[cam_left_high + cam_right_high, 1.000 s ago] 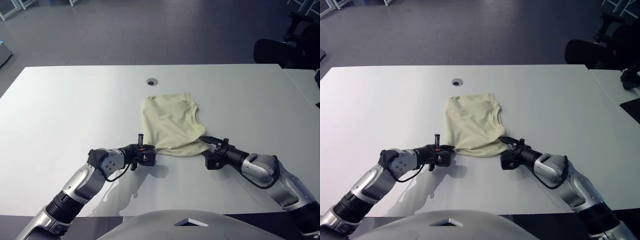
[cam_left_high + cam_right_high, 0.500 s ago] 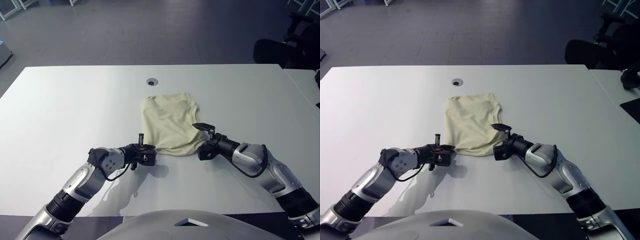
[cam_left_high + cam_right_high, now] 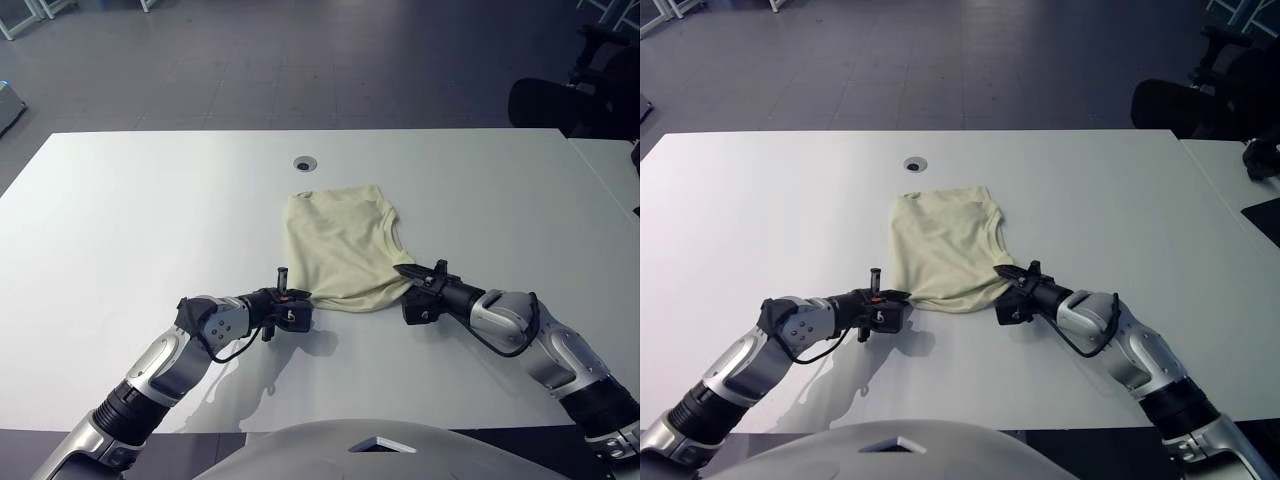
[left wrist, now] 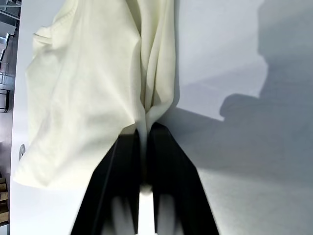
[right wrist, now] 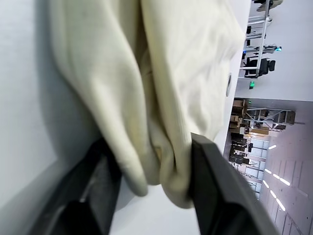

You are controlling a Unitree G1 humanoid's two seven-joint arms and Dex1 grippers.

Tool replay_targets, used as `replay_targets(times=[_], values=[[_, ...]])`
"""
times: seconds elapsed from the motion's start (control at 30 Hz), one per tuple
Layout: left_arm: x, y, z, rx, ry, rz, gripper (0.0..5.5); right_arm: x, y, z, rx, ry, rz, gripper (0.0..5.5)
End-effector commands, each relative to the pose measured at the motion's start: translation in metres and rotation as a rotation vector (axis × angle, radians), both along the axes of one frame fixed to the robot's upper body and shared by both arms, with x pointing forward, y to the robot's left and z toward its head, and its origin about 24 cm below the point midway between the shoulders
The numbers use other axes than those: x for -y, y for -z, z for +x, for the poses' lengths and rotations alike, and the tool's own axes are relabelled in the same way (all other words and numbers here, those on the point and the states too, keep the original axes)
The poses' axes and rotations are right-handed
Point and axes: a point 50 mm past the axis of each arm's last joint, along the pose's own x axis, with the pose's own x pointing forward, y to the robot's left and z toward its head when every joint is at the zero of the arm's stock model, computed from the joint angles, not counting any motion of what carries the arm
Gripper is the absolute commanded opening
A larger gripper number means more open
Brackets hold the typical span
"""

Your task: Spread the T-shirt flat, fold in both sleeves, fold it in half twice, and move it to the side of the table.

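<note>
So, table (image 3: 150, 220): white; we see the left gripper (image 4: 143, 129) and right gripper (image 5: 151, 156) low over its near part.
hole (image 3: 302, 163): round and grey, set in the tabletop well beyond both grippers, near the far end of the shirt (image 3: 340, 245).
room: dark grey floor past the table; a black chair (image 3: 545, 100) far off on the right gripper's side.
shirt: pale yellow, lying on the table between and just beyond the grippers.
long axis: runs from the grippers away toward the hole; the near edge is gathered at both corners, and the neckline lies along the side nearer the right gripper.
left gripper: fingers pinched tight on the shirt's near corner.
right gripper: fingers clamped around a thick bunch of the other near corner, cloth filling the gap.
</note>
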Motion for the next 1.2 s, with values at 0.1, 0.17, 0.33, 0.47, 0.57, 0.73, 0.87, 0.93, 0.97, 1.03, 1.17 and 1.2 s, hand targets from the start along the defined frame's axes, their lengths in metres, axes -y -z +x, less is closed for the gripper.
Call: replay_targets(times=[0.1,0.17,0.33,0.47,0.57,0.73,0.87,0.93,0.97,1.03,1.17,1.2], values=[[-0.015,0.012,-0.012,-0.162,-0.008,0.062,0.12,0.015,0.023,-0.019,-0.198,0.012,-0.1,0.94],[-0.02,0.012,-0.016,-0.212,0.006,0.077,0.12,0.014,0.021,-0.02,-0.249,0.01,-0.075,0.57],[-0.027,0.008,-0.027,-0.365,0.034,0.078,0.12,0.008,0.006,-0.026,-0.414,-0.028,-0.021,0.16],[-0.028,-0.002,-0.039,-0.513,0.059,0.055,0.11,0.01,-0.003,-0.031,-0.537,-0.038,-0.022,0.16],[-0.031,-0.011,-0.047,-0.616,0.079,0.044,0.11,0.012,-0.009,-0.036,-0.625,-0.03,-0.017,0.16],[-0.035,-0.026,-0.052,-0.758,0.089,-0.002,0.11,0.015,-0.022,-0.048,-0.844,0.002,0.023,0.16],[-0.038,-0.036,-0.05,-0.83,0.083,-0.049,0.11,0.015,-0.035,-0.055,-1.0,0.001,0.047,0.16],[-0.039,-0.042,-0.049,-0.866,0.085,-0.081,0.11,0.015,-0.044,-0.053,-1.046,0.002,0.069,0.16],[-0.038,-0.044,-0.05,-0.882,0.087,-0.096,0.11,0.014,-0.048,-0.051,-1.062,0.004,0.08,0.16],[-0.038,-0.051,-0.048,-0.91,0.094,-0.132,0.11,0.014,-0.056,-0.048,-1.099,0.007,0.113,0.16],[-0.036,-0.07,-0.038,-0.947,0.108,-0.228,0.11,0.012,-0.074,-0.038,-1.213,0.029,0.239,0.16],[-0.035,-0.074,-0.036,-0.955,0.112,-0.25,0.11,0.012,-0.078,-0.037,-1.24,0.034,0.265,0.16]])
